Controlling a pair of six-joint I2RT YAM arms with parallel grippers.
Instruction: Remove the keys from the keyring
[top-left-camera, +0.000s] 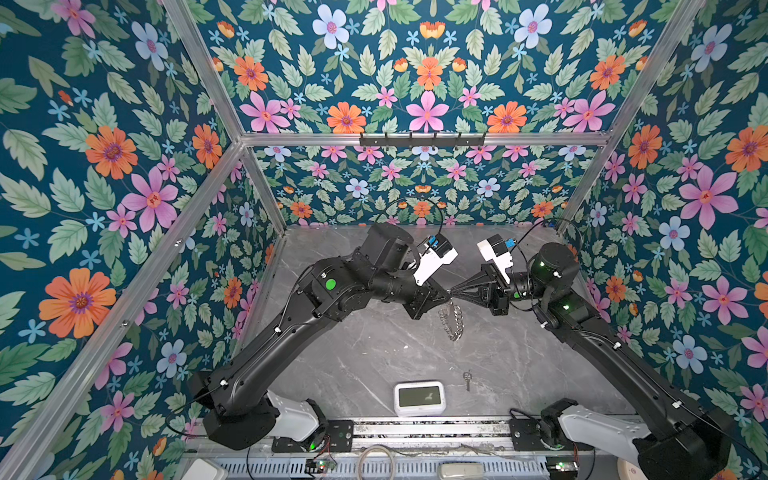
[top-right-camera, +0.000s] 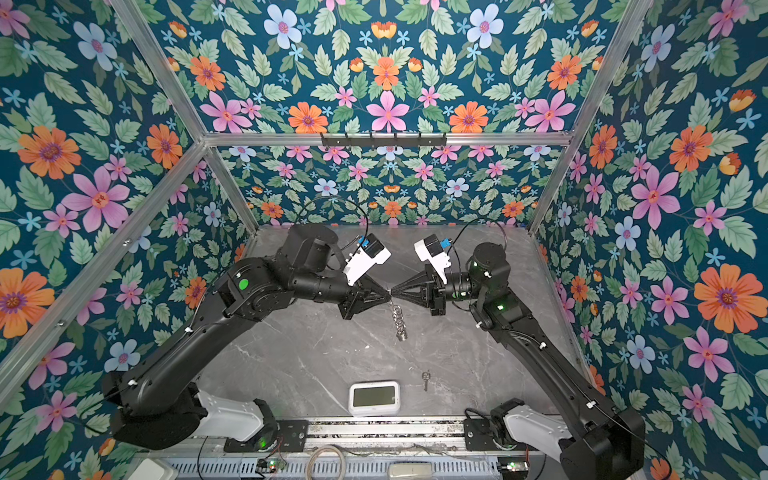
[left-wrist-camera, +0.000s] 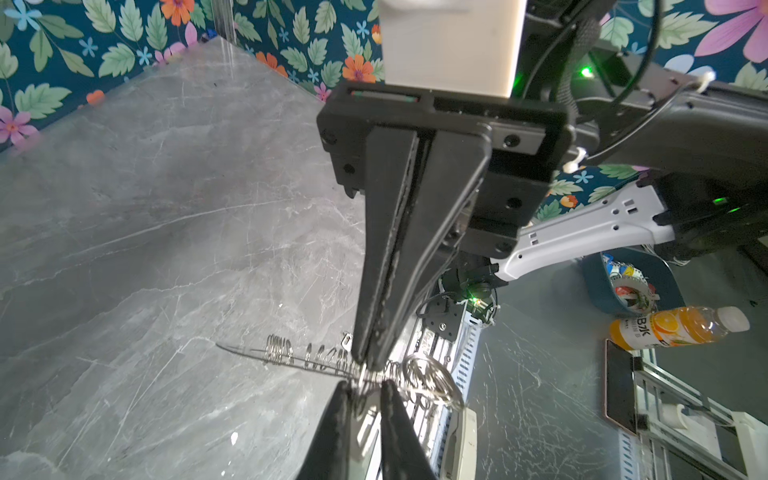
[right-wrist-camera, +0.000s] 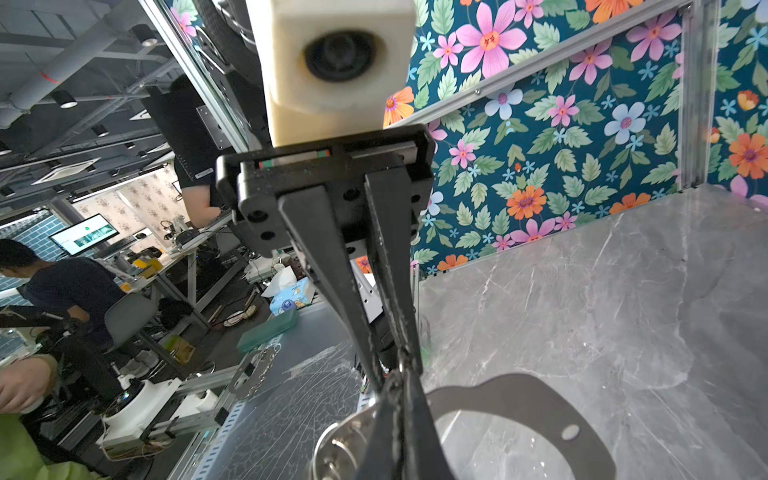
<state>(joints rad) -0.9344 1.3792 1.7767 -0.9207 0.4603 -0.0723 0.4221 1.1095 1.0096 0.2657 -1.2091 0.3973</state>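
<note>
You hang the grey, ring-edged C-shaped keyring (top-right-camera: 399, 322) aloft for access: left jaws narrowly grip it, right jaws pinch shut opposite; one slim silver key (top-right-camera: 425, 379) lies on the tabletop (top-right-camera: 311, 365).

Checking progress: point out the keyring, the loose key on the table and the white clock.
keyring (top-left-camera: 455, 322): a top view, on its hanging rings.
key (top-left-camera: 468, 380): a top view, on its shaft.
clock (top-left-camera: 419, 396): a top view, on its screen.
</note>
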